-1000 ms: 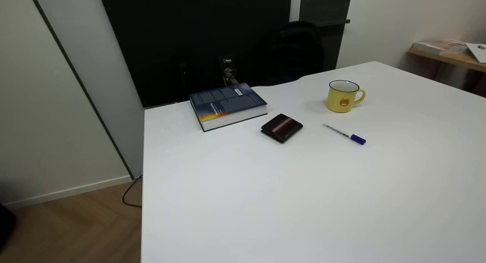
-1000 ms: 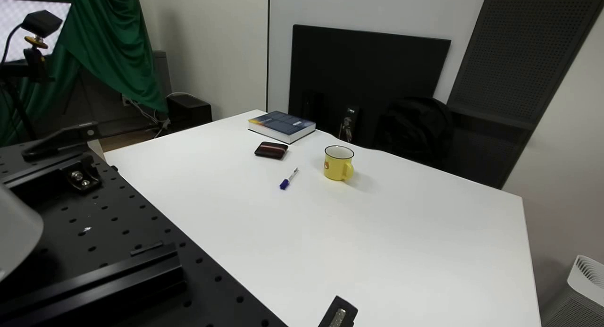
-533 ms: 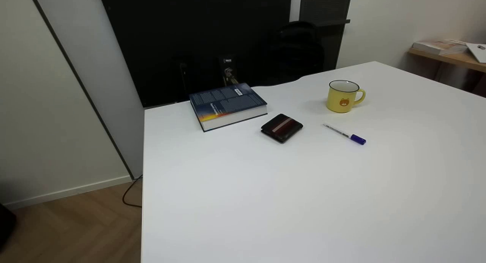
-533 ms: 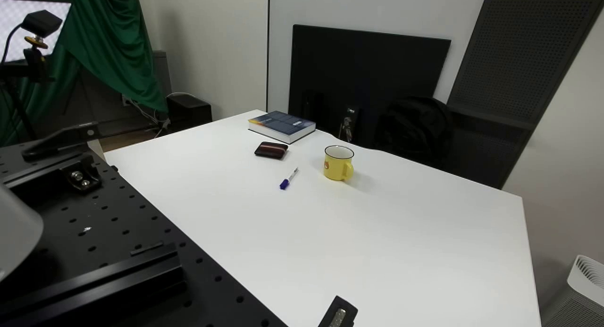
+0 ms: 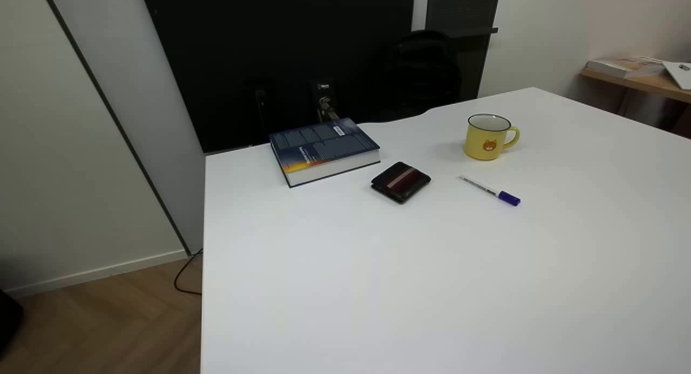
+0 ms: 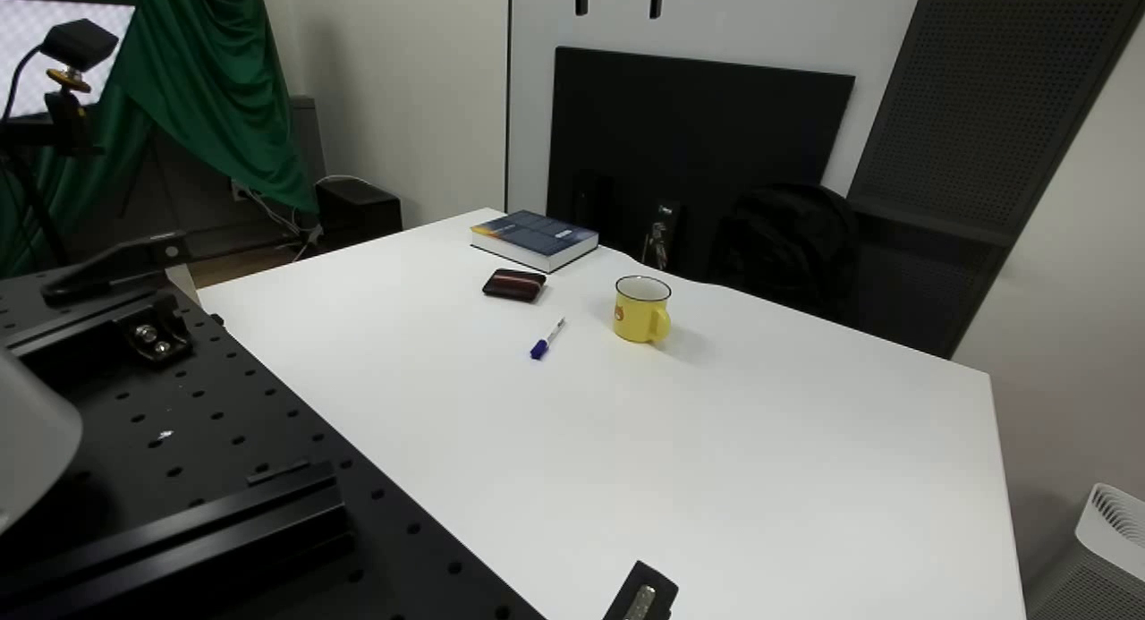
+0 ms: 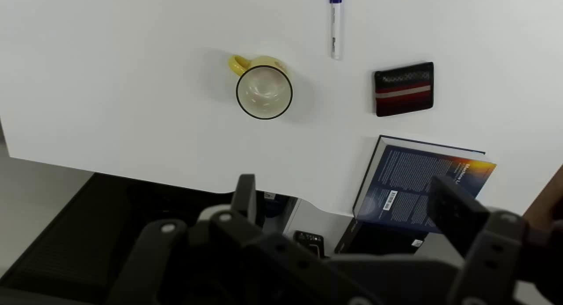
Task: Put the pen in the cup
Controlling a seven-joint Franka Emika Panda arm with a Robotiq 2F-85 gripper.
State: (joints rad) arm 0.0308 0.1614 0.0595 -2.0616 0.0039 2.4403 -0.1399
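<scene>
The pen (image 5: 489,190), with a pale barrel and a dark blue cap, lies flat on the white table in both exterior views (image 6: 547,339). It also shows at the top edge of the wrist view (image 7: 335,27), its cap partly cut off. The yellow cup (image 5: 479,142) stands upright close to the pen, also in an exterior view (image 6: 636,321). In the wrist view I look down into the cup (image 7: 265,93), and its inside is bare. My gripper (image 6: 618,13) is high above the table, fingertips well apart and nothing between them. It also shows in the wrist view (image 7: 343,179).
A black and red wallet (image 5: 400,182) lies beside the pen, on the side away from the cup. A thick dark blue book (image 5: 326,150) lies behind the wallet near the edge of the white table (image 5: 378,287). A black perforated base plate (image 6: 206,441) borders the table.
My gripper's fingertips have come down into the top of an exterior view, where only a trace showed half a second ago. The pen and cup have not moved.
</scene>
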